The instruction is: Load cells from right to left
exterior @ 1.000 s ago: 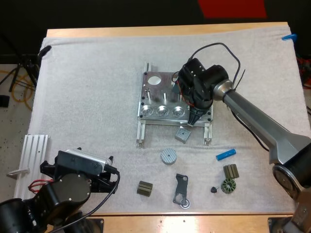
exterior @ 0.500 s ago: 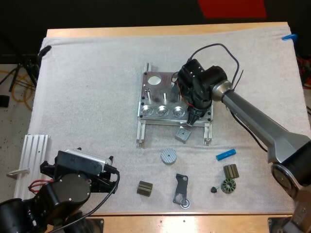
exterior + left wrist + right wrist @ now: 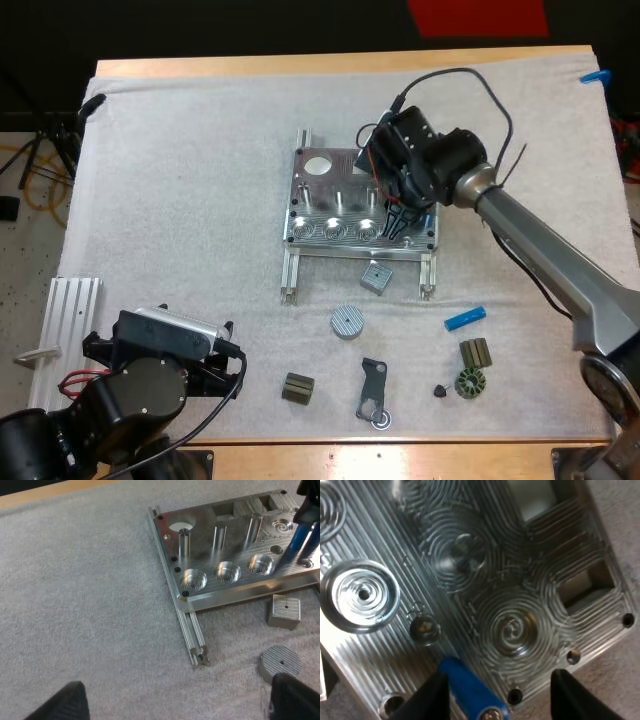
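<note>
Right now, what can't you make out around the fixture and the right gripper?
High view: the right gripper covers much of the fixture's right side, hiding where the blue cylinder under it ends.
Right wrist view: the cylinder runs past the frame edge, so its seating is unclear.
Left wrist view: the fixture's right side runs past the frame edge.
High view: the small dark part on the mat is too small to identify.

The fixture (image 3: 335,200) (image 3: 235,550) (image 3: 510,625) is a machined metal plate on two rails, lying flat mid-mat. Three round pockets (image 3: 226,572) line its near edge, each showing a bare bottom. The released cell (image 3: 298,537) (image 3: 467,685), a bright blue cylinder, stands between the right gripper's open fingers, its lower end at the plate's near right corner. The loose cell (image 3: 465,318) lies flat on the mat, right of the fixture and nearer.
</note>
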Controlling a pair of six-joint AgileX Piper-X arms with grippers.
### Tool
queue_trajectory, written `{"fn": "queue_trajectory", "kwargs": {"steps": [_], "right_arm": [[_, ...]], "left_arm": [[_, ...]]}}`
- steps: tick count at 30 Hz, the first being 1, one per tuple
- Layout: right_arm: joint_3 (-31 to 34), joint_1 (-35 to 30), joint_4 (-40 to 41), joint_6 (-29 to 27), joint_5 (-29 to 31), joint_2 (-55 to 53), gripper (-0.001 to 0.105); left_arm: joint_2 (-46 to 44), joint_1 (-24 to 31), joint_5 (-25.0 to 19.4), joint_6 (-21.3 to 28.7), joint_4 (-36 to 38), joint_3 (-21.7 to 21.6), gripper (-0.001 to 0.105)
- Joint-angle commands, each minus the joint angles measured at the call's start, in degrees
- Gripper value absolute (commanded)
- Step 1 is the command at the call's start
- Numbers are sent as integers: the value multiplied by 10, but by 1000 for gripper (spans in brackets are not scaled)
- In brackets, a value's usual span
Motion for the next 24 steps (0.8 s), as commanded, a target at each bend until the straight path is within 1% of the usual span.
{"fn": "queue_trajectory", "kwargs": {"steps": [1,3,10,15,24], "right_arm": [[0,-2,-8,1,5,-13,46],[0,-2,-14,1,18,-16,46],[-11,-2,-17,5,21,-18,46],[-16,-2,-9,12,63,-18,46],[-14,-3,0,12,67,-10,46]], "left_arm": [[0,0,-3,-2,-7,0,72],[0,0,-3,-2,-7,0,72],[0,0,-3,-2,-7,0,72],[0,0,-3,-2,-7,0,72],[0,0,-3,-2,-7,0,72]]}}
